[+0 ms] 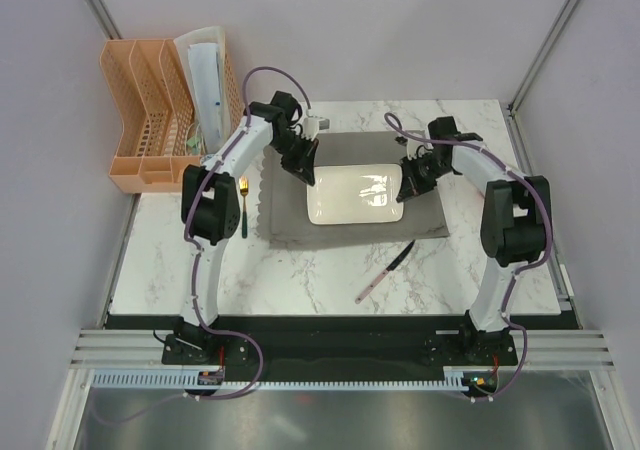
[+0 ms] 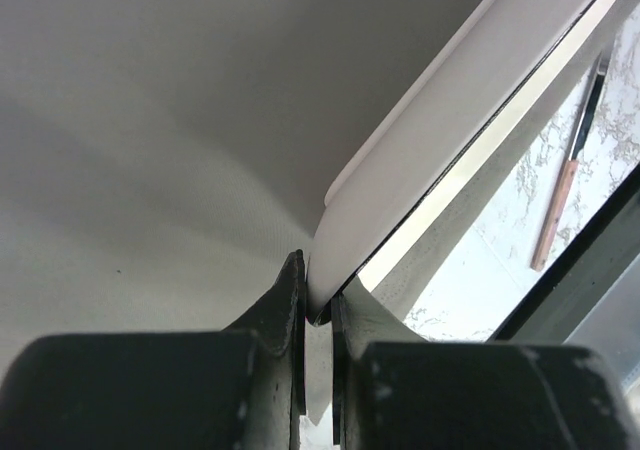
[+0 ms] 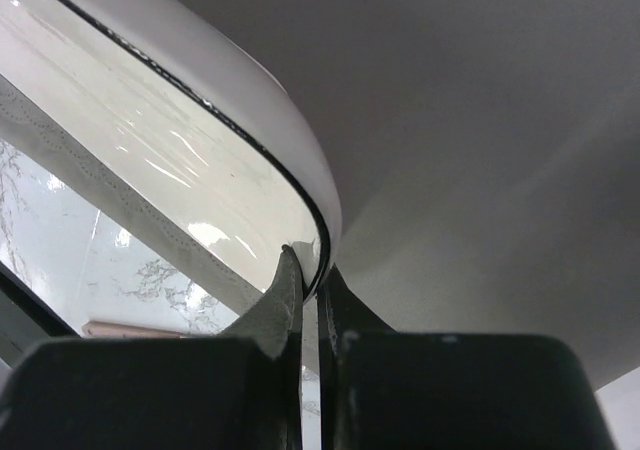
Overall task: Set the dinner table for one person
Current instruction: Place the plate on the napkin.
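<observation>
A white rectangular plate (image 1: pixel 355 195) sits over the grey placemat (image 1: pixel 290 220) on the marble dinner table (image 1: pixel 290 285). My left gripper (image 1: pixel 304 174) is shut on the plate's left rim. In the left wrist view its jaws (image 2: pixel 318 305) pinch the plate's rim (image 2: pixel 420 140). My right gripper (image 1: pixel 406 185) is shut on the plate's right rim. In the right wrist view its jaws (image 3: pixel 310 270) clamp the plate's edge (image 3: pixel 200 140). Whether the plate rests on the placemat or hangs just above it, I cannot tell.
A knife with a pink handle (image 1: pixel 385 272) lies on the marble in front of the placemat and also shows in the left wrist view (image 2: pixel 568 175). A fork with a gold head (image 1: pixel 243 208) lies left of the placemat. A peach organizer basket (image 1: pixel 160 120) stands at the back left.
</observation>
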Robot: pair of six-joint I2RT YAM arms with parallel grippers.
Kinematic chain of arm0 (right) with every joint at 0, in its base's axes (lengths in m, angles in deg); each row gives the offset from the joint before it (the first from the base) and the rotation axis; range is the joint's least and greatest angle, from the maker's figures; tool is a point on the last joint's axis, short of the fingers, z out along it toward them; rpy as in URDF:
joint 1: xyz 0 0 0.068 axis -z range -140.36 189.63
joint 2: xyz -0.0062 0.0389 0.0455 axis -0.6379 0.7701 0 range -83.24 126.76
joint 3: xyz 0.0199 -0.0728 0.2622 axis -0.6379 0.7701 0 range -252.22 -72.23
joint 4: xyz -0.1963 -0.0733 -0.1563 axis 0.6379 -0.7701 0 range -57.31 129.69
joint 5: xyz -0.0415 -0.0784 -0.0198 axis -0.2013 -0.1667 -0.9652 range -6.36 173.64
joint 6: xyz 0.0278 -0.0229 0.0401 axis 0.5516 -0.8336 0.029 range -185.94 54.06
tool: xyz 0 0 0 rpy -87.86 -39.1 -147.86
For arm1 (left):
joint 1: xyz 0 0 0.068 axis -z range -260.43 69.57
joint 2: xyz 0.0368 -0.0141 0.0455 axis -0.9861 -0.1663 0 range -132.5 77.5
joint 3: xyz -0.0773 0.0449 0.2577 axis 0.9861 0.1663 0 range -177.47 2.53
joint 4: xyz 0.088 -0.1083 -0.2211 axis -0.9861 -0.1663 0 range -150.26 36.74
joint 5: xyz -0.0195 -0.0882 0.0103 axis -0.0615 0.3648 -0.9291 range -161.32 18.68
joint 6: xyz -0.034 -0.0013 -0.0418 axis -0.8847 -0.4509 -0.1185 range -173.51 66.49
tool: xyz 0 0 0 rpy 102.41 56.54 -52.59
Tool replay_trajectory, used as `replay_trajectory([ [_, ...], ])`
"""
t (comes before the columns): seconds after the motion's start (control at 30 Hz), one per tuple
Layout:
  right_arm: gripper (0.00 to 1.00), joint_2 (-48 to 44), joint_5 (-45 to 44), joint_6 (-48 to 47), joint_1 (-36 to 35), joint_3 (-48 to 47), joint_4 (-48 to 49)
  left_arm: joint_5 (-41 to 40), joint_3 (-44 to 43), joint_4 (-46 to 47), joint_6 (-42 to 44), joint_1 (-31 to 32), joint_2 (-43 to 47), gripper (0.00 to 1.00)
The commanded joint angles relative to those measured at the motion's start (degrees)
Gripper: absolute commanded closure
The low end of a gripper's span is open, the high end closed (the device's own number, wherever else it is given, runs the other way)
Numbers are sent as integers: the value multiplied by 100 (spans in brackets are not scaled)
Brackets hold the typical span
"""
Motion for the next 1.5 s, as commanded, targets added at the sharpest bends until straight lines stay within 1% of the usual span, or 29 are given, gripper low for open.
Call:
replay_trajectory([
  [0.0, 100, 227, -50, -341, -295, -614, 20, 361, -473, 174, -7, 30, -74, 98],
  [0.3, 100, 738, -129, -323, -356, -993, -6, 291, -825, 104, 28, -120, -321, 98],
  [0.47, 100, 879, -130, -297, -356, -1116, 2, 300, -852, 77, 54, -155, -418, 98],
  [0.93, 100, 993, -182, -314, -356, -1125, 108, 185, -905, 59, 160, -164, -593, 98],
  [1.23, 100, 1230, -253, -226, -374, -1213, 248, -25, -1001, 68, 256, -155, -874, 98],
  [1.47, 100, 1572, -279, -218, -365, -1318, 319, -43, -1028, 147, 274, -155, -1059, 98],
])
